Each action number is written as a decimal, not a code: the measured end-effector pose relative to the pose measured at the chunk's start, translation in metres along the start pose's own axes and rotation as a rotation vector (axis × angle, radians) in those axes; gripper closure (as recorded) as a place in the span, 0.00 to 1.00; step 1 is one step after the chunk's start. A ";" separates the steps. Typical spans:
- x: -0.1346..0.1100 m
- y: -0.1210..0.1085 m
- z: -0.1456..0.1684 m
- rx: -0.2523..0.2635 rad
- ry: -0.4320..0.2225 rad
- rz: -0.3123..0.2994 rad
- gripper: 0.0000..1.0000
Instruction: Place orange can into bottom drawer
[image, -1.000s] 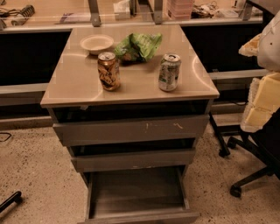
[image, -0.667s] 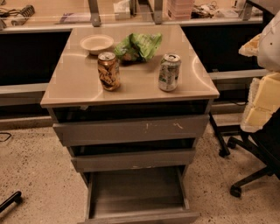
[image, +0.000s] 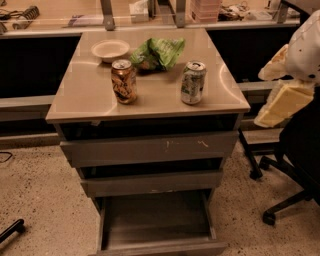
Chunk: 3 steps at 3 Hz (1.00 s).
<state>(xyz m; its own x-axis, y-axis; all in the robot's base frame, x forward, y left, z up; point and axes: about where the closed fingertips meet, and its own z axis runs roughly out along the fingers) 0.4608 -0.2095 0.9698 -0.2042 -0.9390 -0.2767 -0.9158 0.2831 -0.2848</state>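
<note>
The cabinet top (image: 90, 95) is finished glossy; the bottom drawer (image: 155, 220) is formed in matt grey metal; the gripper (image: 282, 105), at the right edge, is matt cream.

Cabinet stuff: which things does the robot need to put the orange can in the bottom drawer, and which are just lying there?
For the job:
- orange can, standing upright
- bottom drawer, open
- gripper, off at the right edge, away from the can

Just lying about:
- silver-and-green can
- green bag
- bowl
- office chair
</note>
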 end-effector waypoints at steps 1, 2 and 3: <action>-0.025 -0.019 0.018 0.029 -0.097 -0.003 0.60; -0.058 -0.036 0.030 0.064 -0.209 -0.007 0.83; -0.098 -0.050 0.039 0.089 -0.317 -0.025 1.00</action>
<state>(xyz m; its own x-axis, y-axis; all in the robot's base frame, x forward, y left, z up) 0.5404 -0.1245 0.9752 -0.0511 -0.8423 -0.5365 -0.8826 0.2895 -0.3705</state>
